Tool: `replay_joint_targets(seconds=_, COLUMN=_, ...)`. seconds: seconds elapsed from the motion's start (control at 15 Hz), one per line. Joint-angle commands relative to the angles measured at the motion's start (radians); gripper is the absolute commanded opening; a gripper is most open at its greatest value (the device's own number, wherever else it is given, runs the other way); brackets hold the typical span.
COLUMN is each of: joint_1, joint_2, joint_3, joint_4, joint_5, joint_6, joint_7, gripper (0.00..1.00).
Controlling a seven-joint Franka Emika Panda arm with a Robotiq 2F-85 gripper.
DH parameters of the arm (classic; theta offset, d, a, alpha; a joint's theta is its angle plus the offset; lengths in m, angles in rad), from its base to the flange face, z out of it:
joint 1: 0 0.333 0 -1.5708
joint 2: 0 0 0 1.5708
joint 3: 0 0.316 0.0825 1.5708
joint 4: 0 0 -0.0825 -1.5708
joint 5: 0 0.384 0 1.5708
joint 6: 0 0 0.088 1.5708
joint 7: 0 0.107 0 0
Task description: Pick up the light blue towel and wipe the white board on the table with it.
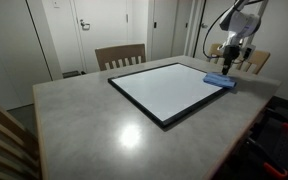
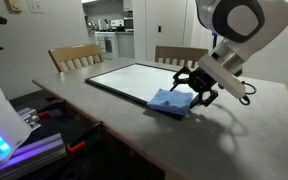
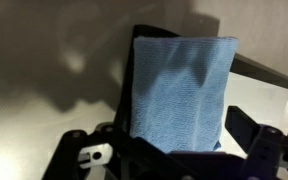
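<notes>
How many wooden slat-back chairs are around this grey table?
3 wooden slat-back chairs in an exterior view: one at the far edge, one far right, one near left. Others may be hidden.

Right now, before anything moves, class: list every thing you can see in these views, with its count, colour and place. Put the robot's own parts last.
table: one, grey, fills the middle of both exterior views
white board: one, white with a dark frame, flat on the table
towel: one, light blue, lying over one corner of the white board
chairs: three, brown wood; one at the far edge, one behind the robot, one at the near corner
doors: several, white, in the wall behind the table
robot arm: one, white and black, reaching over the table
end effector: one, black, open, down at the towel, which lies between its fingers in the wrist view
</notes>
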Motion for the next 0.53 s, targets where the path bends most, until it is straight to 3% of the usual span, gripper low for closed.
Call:
replay_joint_targets(seconds=0.0, joint_1=-0.022, joint_2=0.020, joint_3=0.015, joint_4=0.040, joint_5=-0.005, joint_6=-0.038, joint_7=0.006, gripper=1.00)
replay_joint_targets(seconds=0.47, joint_1=-0.014, joint_2=0.006, joint_3=0.007, joint_4=0.056, joint_5=-0.013, joint_6=-0.091, joint_7=0.070, gripper=1.00)
